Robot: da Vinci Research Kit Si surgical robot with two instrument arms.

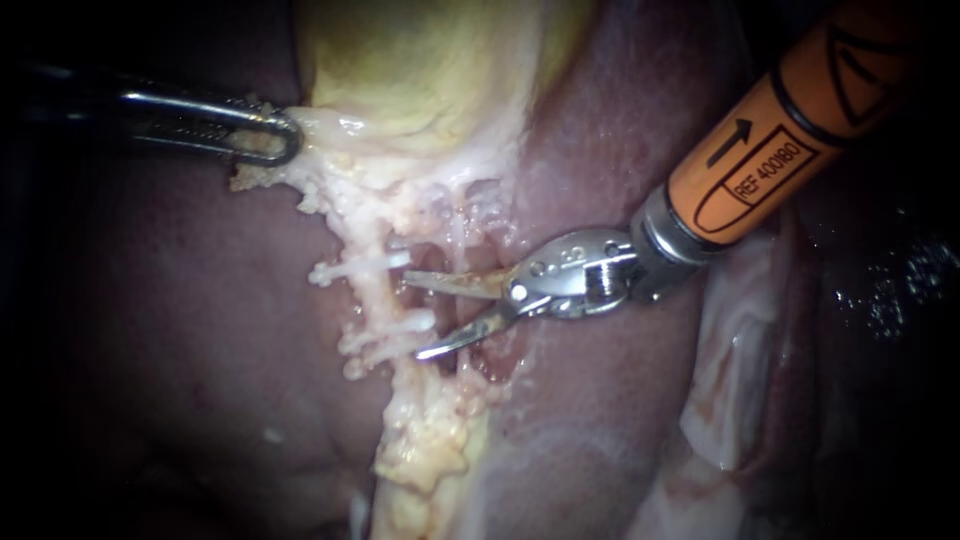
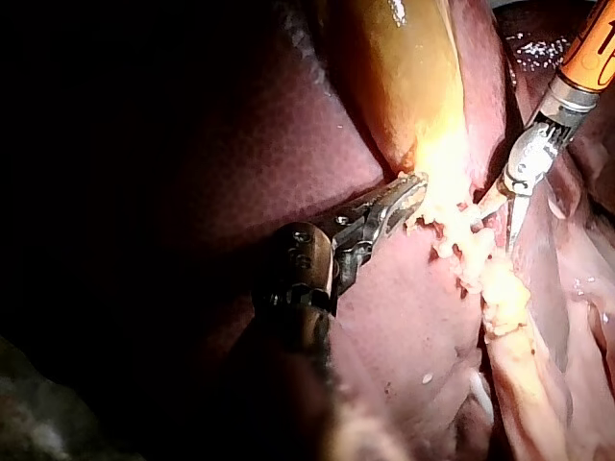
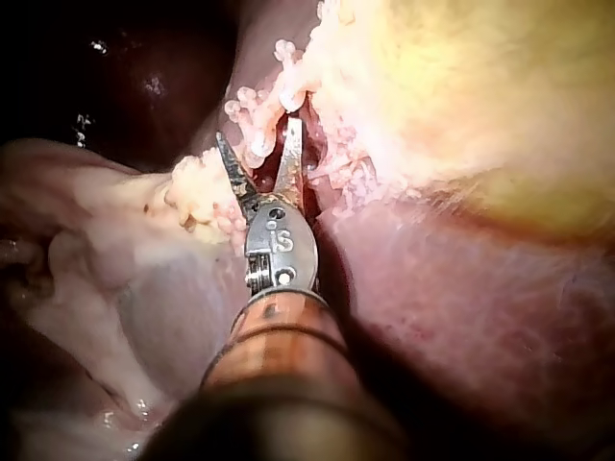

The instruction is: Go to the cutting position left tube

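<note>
The left tube [image 1: 368, 296] sits just left of the endoscope frame's centre. It is a pale, lumpy cord running down from the gallbladder [image 1: 420, 60] toward the lower middle. Two white pieces that look like clips cross it, an upper clip [image 1: 358, 268] and a lower clip [image 1: 392, 327], with a short bare stretch between them. The right instrument [image 1: 412, 316] enters from the upper right on an orange shaft [image 1: 780, 150] and ends in two thin blades, which stand apart in a V opening leftward. Their tips lie just right of the tube, the upper one near the upper clip and the lower one below the lower clip, whose right end sits in the gap. Nothing is gripped, and I cannot tell whether either blade touches the tube. In the right wrist view the right instrument [image 3: 258, 134] points its parted blades into knobbly pale fat [image 3: 259, 101] just ahead. Behind and between the blades in the endoscope frame is a reddish hollow. Left of the tube a broad, smooth stretch of liver [image 1: 150, 300] lies unobstructed. At the upper left, the left instrument [image 1: 285, 135] has its jaws clamped on a pale fringe of tissue [image 1: 255, 175] at the gallbladder's lower edge, well apart from the blades. The left wrist view shows the left instrument [image 2: 413, 187] pinching that fringe beside the glowing gallbladder [image 2: 404, 67].
</note>
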